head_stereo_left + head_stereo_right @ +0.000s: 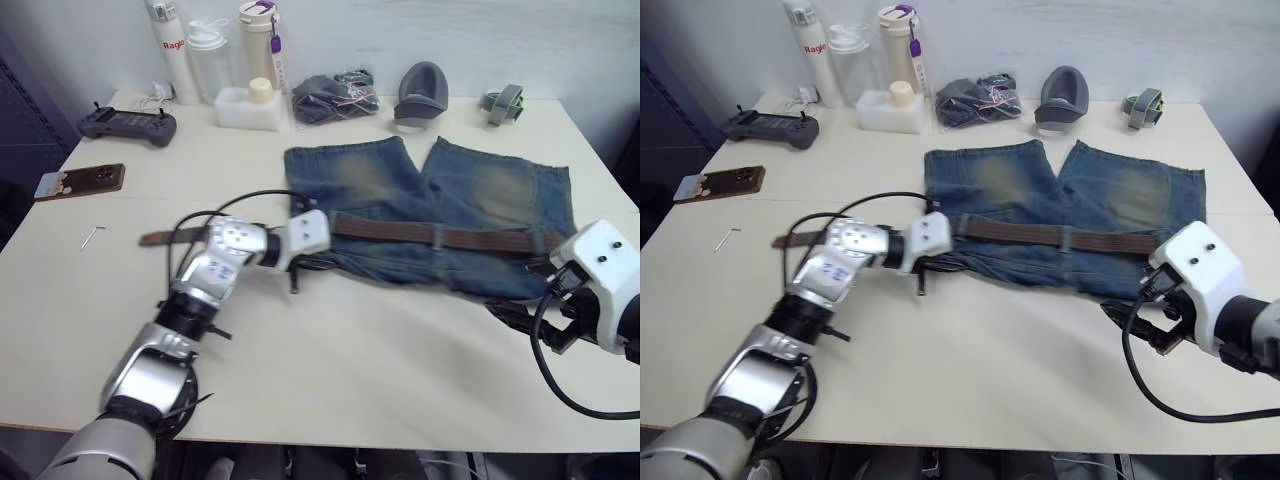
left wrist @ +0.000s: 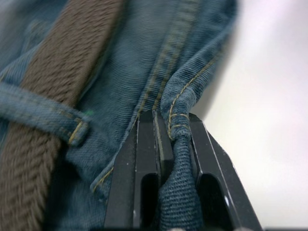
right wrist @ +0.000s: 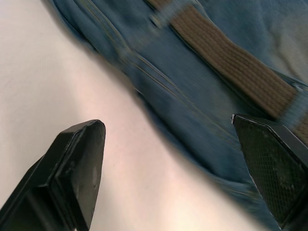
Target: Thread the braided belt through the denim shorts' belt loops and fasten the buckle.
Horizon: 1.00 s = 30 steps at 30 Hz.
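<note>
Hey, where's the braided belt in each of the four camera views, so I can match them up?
Left eye view: braided belt lies along the denim shorts' waistband, its end trailing onto the table on the robot's left.
Right eye view: same band across the waistband.
Left wrist view: brown weave under a belt loop, beside the left pincer.
Right wrist view: brown strip on the denim.
Shared landmark: the waistband.
</note>
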{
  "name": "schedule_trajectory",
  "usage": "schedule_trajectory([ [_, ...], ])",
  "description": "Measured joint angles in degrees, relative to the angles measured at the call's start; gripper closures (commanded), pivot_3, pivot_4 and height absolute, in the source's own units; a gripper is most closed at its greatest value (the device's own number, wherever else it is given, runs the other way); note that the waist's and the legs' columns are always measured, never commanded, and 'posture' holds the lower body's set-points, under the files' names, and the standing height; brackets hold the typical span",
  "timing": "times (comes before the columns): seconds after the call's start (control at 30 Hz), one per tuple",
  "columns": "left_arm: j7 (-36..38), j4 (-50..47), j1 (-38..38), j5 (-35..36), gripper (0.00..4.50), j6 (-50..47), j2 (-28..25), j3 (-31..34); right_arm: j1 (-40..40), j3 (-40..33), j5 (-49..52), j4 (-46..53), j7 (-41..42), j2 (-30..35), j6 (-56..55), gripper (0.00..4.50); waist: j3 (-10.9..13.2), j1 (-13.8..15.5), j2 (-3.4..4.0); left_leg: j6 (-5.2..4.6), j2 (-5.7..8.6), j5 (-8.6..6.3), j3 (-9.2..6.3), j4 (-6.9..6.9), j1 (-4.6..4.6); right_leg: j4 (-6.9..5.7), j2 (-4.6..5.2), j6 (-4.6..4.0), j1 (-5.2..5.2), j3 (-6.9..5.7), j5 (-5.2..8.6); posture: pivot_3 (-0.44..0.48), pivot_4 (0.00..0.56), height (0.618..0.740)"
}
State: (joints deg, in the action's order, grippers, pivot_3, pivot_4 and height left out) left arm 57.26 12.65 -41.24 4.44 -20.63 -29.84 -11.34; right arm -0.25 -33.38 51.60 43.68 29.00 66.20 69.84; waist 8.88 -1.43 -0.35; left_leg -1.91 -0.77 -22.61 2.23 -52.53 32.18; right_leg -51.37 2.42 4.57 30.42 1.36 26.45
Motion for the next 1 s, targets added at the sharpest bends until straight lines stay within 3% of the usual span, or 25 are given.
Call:
schedule_trajectory([
  [0.2,0.53,-13.29,15.89,6.94,4.48,-7.86,-11.92,12.79,-6.97,8.13,-2.14,-6.53,3.06,0.53,-3.9,0.0,0.05,-0.15,-0.03,0.05,0.0,0.03,0.01,0.09,-0.04,0.05,0.07,-0.04,0.02,0.01,0.0,0.0,0.15,0.656],
  [0.4,0.95,-21.26,27.37,12.84,4.48,-10.69,-14.51,20.07,-15.82,15.13,-0.64,-14.77,4.81,-5.36,-4.56,0.0,0.09,0.08,-0.04,0.01,0.01,0.0,0.0,0.09,0.0,0.18,0.16,-0.07,0.01,-0.04,-0.01,0.0,0.15,0.656],
  [0.6,-1.98,-21.01,27.45,18.86,1.83,-16.63,-13.55,24.31,-27.79,23.67,-0.99,-27.82,4.92,-12.67,-1.76,0.0,0.11,-0.03,-0.01,0.02,0.01,0.01,0.01,0.12,0.02,0.13,0.17,-0.1,0.08,-0.06,-0.02,0.0,0.15,0.656],
  [0.73,-2.0,-18.34,21.92,25.69,0.05,-24.35,-16.57,29.93,-35.1,28.08,-3.84,-38.33,8.1,-13.96,-1.73,0.0,0.13,-0.09,0.02,0.02,0.01,0.01,0.01,0.07,0.01,0.06,0.17,-0.11,0.1,-0.07,-0.03,0.0,0.15,0.656],
  [0.83,-0.6,-15.55,18.72,29.01,0.05,-29.45,-20.44,31.8,-38.68,29.36,-5.75,-44.62,10.91,-14.43,-2.41,0.0,0.13,-0.14,0.12,0.02,0.04,0.01,0.04,0.12,0.01,0.09,0.2,-0.12,0.1,-0.07,-0.03,0.0,0.15,0.656],
  [1.0,-6.61,-4.27,9.03,29.01,0.05,-32.33,-15.75,30.47,-42.76,33.14,-9.54,-51.78,15.83,-16.08,-4.58,0.0,0.12,0.25,0.13,0.02,0.06,0.01,0.04,0.06,0.02,0.0,0.22,-0.1,0.11,-0.11,-0.03,0.0,0.15,0.656],
])
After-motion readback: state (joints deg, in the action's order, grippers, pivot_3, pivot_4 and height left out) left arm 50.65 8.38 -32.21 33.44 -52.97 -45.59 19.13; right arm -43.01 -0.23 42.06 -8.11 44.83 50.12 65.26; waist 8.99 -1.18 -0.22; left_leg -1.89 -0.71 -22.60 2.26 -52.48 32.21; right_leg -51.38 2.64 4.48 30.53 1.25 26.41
